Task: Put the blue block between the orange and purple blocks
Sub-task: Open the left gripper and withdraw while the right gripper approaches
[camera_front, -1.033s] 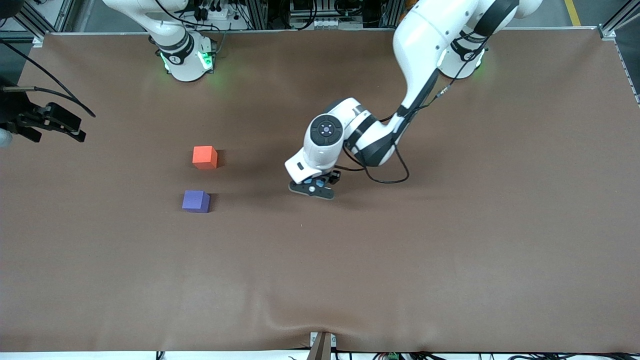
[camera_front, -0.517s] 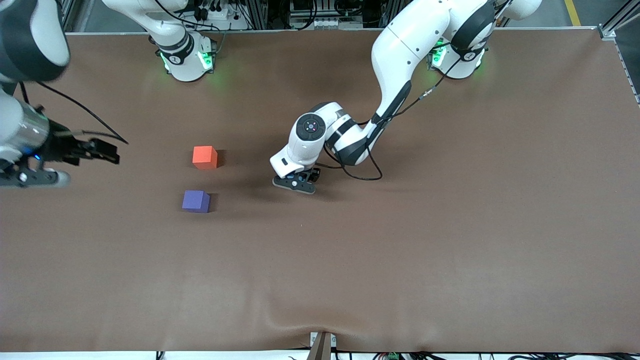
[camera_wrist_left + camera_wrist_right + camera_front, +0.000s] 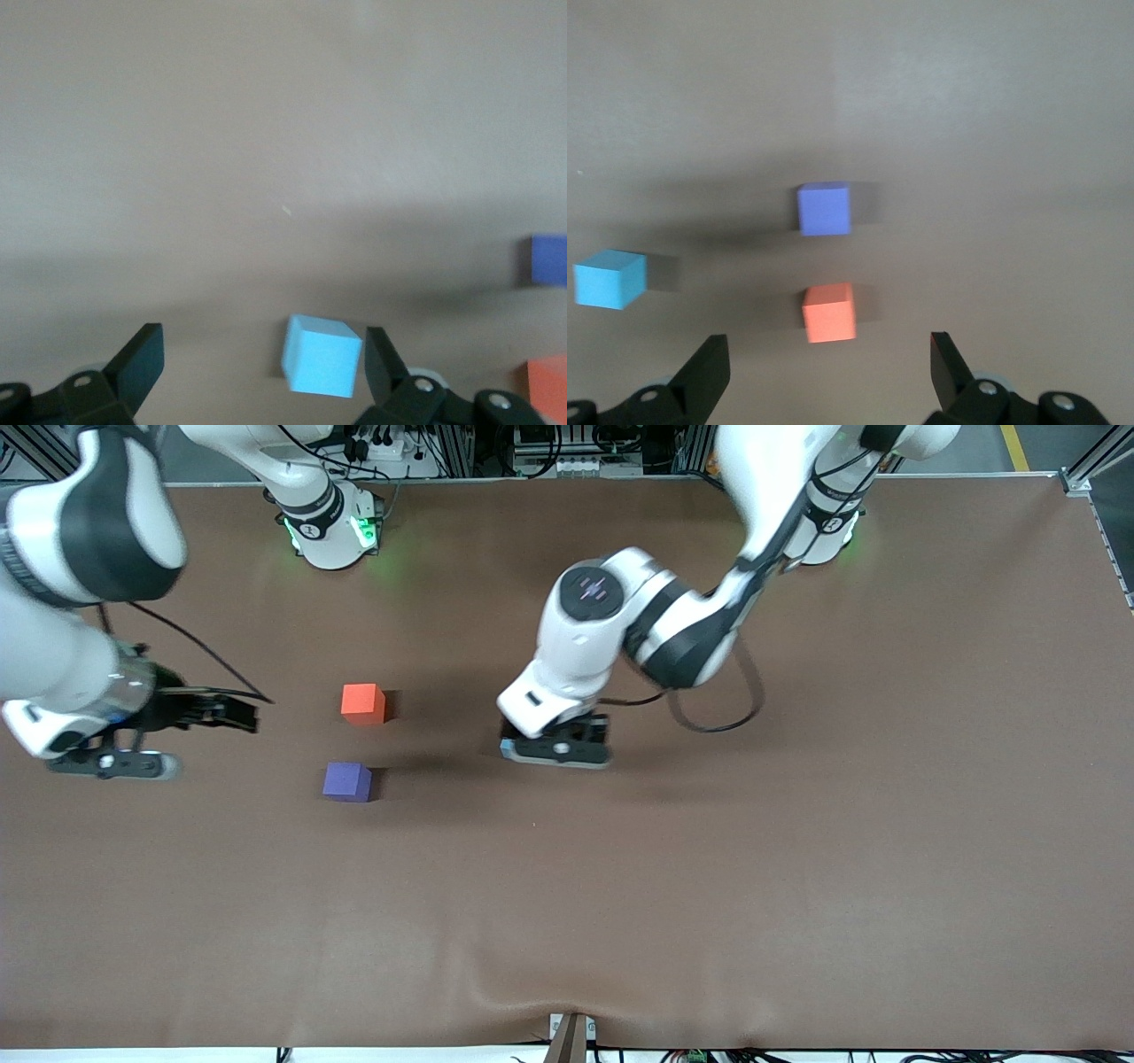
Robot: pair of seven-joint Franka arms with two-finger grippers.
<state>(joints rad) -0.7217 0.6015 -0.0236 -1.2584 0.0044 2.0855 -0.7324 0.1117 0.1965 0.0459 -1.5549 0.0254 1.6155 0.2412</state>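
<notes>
Both grippers open | left gripper over blue block | no writing legible

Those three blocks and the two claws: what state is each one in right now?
blue block: resting on the table, between the open fingers, not gripped.
orange block: on the table, untouched.
purple block: on the table, untouched, nearer the front camera than the orange block.
left gripper: open, around the blue block.
right gripper: open, empty.

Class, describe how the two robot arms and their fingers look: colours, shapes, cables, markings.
Both arms are glossy white rounded shells with black joint bands, loose black cables, green-lit bases. The left gripper and right gripper are black; the fingers look dark and wedge-shaped.
</notes>
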